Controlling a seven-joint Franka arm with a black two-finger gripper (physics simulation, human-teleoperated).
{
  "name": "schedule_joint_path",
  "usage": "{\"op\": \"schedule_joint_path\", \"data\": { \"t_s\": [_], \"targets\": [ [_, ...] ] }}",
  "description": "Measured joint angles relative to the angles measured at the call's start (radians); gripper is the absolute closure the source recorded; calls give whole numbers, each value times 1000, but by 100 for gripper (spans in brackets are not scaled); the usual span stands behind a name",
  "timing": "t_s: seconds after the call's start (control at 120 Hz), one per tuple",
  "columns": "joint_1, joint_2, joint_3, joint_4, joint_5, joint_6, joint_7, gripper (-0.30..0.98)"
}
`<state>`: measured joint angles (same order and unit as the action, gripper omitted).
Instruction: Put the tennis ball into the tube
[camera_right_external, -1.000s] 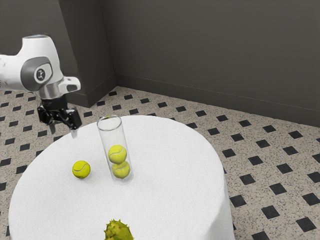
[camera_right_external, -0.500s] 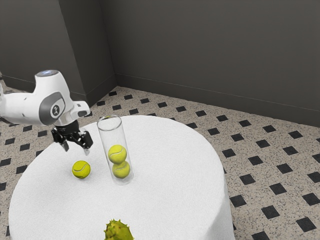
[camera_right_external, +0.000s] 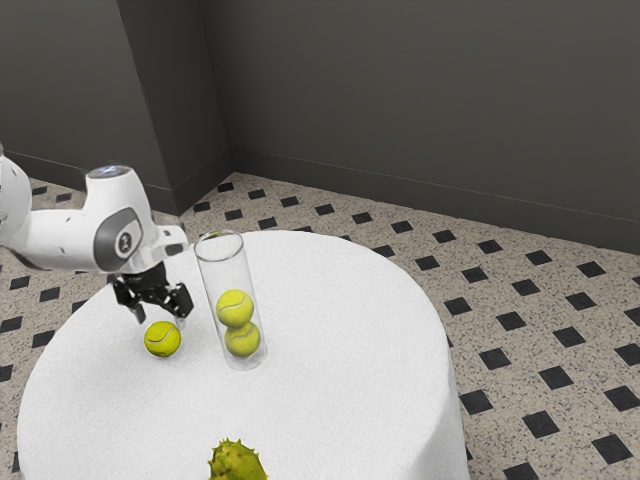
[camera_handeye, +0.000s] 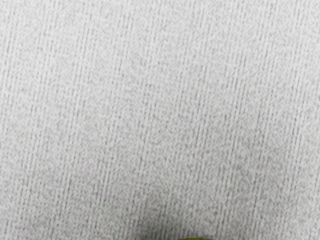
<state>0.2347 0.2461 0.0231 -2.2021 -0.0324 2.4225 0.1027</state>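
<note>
Plainly, the open gripper (camera_right_external: 160, 317) hangs above the loose ball (camera_right_external: 163, 341) (a cut-off sliver in the wrist view).

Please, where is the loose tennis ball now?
The loose ball is on the table, below the open hand, to the exterior view's left of the tube.

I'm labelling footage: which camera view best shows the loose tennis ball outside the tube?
The exterior view: the loose ball shows its round shape and curved seam there, on the white table beside the tube. In the wrist view, a yellow-green sliver shows at the lower edge, probably the same ball.
</note>
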Motion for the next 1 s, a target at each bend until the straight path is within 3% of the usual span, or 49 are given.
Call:
{"op": "schedule_joint_path", "data": {
  "t_s": [0.433, 1.0],
  "targets": [
    [-1, -1, -24, -9, -34, -65, -6, 0],
    [0, 4, -21, -5, -44, -114, -21, 26]
  ]
}}
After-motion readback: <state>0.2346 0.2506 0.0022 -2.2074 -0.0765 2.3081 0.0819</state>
